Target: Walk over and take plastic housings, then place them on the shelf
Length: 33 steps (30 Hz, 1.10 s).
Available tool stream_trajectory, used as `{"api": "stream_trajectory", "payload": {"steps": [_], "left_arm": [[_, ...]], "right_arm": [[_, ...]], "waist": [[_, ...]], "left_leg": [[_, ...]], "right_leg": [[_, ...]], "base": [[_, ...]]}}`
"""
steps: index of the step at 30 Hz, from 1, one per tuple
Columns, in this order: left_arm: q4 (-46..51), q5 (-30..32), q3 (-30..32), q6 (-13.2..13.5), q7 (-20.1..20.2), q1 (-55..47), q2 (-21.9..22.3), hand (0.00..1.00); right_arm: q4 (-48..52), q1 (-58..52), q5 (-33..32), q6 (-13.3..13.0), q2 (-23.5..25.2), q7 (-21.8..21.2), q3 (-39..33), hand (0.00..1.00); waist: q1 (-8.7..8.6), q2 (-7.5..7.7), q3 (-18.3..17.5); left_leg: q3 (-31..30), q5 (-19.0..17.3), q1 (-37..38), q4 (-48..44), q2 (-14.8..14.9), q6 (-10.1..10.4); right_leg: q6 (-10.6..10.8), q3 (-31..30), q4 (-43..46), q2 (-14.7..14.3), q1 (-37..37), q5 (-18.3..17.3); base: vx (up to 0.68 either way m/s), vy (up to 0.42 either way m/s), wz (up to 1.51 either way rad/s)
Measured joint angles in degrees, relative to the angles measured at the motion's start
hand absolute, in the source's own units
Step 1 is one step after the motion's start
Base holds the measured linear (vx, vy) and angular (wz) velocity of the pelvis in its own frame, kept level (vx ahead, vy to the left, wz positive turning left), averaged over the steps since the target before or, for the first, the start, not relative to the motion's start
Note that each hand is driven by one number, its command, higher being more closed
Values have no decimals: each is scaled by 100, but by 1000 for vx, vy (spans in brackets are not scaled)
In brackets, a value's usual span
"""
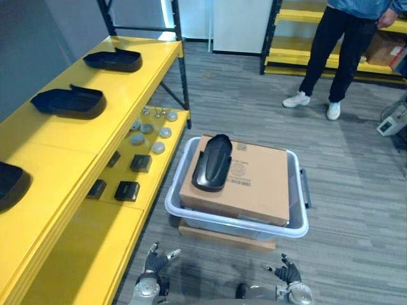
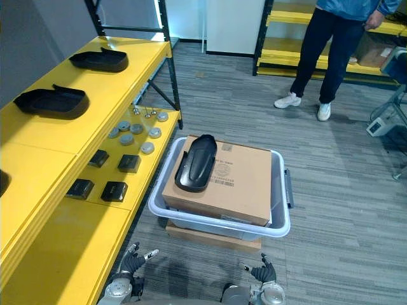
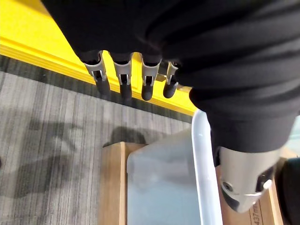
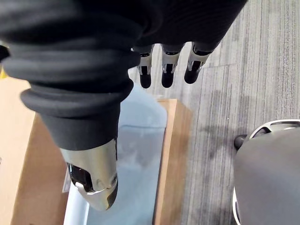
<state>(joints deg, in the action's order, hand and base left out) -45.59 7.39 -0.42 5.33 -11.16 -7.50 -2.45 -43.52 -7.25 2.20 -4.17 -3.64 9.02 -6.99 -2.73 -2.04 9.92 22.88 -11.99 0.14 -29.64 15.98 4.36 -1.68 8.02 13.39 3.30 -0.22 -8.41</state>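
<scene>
A black plastic housing [image 1: 211, 163] lies on a brown cardboard box [image 1: 254, 184] that sits in a pale grey plastic bin [image 1: 299, 222] on the floor ahead of me. More black housings rest on the top yellow shelf [image 1: 63, 146]: one at the far end [image 1: 114, 60], one in the middle [image 1: 70, 101], and one cut off at the left edge [image 1: 9, 184]. My left hand [image 1: 154, 262] and right hand [image 1: 288, 272] hang low at the bottom of the view, near the bin's front. Both are open, with straight fingers [image 3: 122, 79] and fingers [image 4: 166, 70] holding nothing.
The lower yellow shelf [image 1: 95, 254] carries small black boxes [image 1: 127, 190] and grey round parts [image 1: 158, 147]. A flat cardboard piece [image 1: 222, 238] lies under the bin. A person [image 1: 337, 44] stands at the back right, before another yellow rack [image 1: 299, 44]. Grey carpet lies to the right.
</scene>
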Motion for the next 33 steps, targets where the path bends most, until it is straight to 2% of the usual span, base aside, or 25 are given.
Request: {"api": "stream_trajectory", "payload": {"steps": [2, 3, 4, 5, 7, 9, 12, 15, 18, 21, 25, 29, 31, 33], "left_arm": [[3, -3, -14, 10, -9, -25, 20, 0], [4, -8, -16, 11, -11, -25, 16, 0], [0, -10, -35, 8, -14, -26, 13, 0], [-27, -13, -118, 5, -18, -10, -30, 0], [-71, -15, -172, 6, -19, -2, -74, 0], [-119, -16, -179, -2, -19, 3, -75, 0], [-117, -61, -171, -4, -31, -49, -124, 0], [-112, -108, -162, -3, -48, -52, -240, 0], [-105, -190, -110, -2, -59, -60, -293, 0], [-96, -222, -67, -2, -85, -192, -278, 0], [-95, -222, 121, 0, -134, -495, -304, 0], [-98, -209, 115, 17, -129, -489, -289, 0], [-97, -205, 114, 38, -127, -488, -298, 0], [-94, -204, 110, 84, -121, -483, -326, 0]], "right_arm": [[3, -45, -5, -4, -65, 87, 2, 0], [1, -70, -9, -7, -70, 89, 5, 0], [13, -114, -40, -20, -79, 90, 3, 0], [-10, -177, -73, -23, -86, 94, -14, 0], [8, -271, -159, -41, -6, 93, -21, 0], [20, -294, -182, -43, 60, 93, -51, 0], [290, -351, -248, -53, 92, 93, -206, 0], [615, -391, -354, -102, 100, 96, -268, 0], [1381, -504, -384, -157, 110, 124, -599, 0], [2527, -857, -371, -204, 102, 296, -966, 0], [3839, -1173, -185, -218, 50, 369, -1324, 0], [4709, -1040, -26, -388, -161, 339, -1130, 0], [4956, -776, 34, -497, -276, 317, -789, 0], [4923, -377, 76, -589, -404, 295, -322, 0]], "waist": [[27, -6, -2], [34, -13, 0], [20, -69, 11], [25, -51, 21], [18, 100, -31], [18, 189, -93], [22, 148, -115], [33, 152, -120], [38, 153, -150], [32, 192, -174], [9, 309, -414], [14, 331, -419], [29, 346, -416], [60, 390, -410]], "left_leg": [[-1128, -40, -158, 670, -483, 80], [-1242, -3, -190, 861, -515, 110], [-1272, 111, -230, 1153, -509, 214], [-1249, 216, -212, 1160, -540, 110], [-1154, 215, -113, 1422, -743, 52], [-1074, 323, -87, 1681, -937, -78], [-996, 400, 171, 2008, -1190, -173], [-976, 400, 400, 2128, -1261, -174], [-975, 400, 468, 2177, -1253, -174], [-979, 400, 574, 2204, -1241, -174], [-1008, 435, 668, 2274, -1206, -143], [-1042, 582, 659, 2304, -1207, -171], [-1154, 764, 660, 2374, -1225, -173], [-1233, 802, 640, 2388, -1237, -161]], "right_leg": [[88, -258, 103, -21, -40, -96], [147, -323, 164, -46, -71, -157], [220, -383, 287, -105, -123, -241], [355, -474, 400, -79, -127, -302], [439, -496, 304, 93, -126, -272], [546, -502, 129, 257, -154, -196], [719, -506, -252, 419, 165, -55], [758, -490, -430, 480, 413, -16], [737, -477, -568, 469, 517, 107], [711, -472, -587, 477, 628, 136], [691, -381, -671, 456, 722, 211], [673, -323, -696, 457, 726, 400], [699, -266, -776, 462, 772, 589], [702, -103, -777, 475, 808, 609]], "base": [[32, 85, -70], [35, 136, -52], [80, 181, -40], [108, 196, -30], [151, 181, -10], [175, 164, 3], [205, 149, -1], [160, 100, 0], [119, 45, 0], [102, 28, 0], [80, 0, -1], [13, 1, 4], [-16, 3, 17], [-26, -19, 32]]}}
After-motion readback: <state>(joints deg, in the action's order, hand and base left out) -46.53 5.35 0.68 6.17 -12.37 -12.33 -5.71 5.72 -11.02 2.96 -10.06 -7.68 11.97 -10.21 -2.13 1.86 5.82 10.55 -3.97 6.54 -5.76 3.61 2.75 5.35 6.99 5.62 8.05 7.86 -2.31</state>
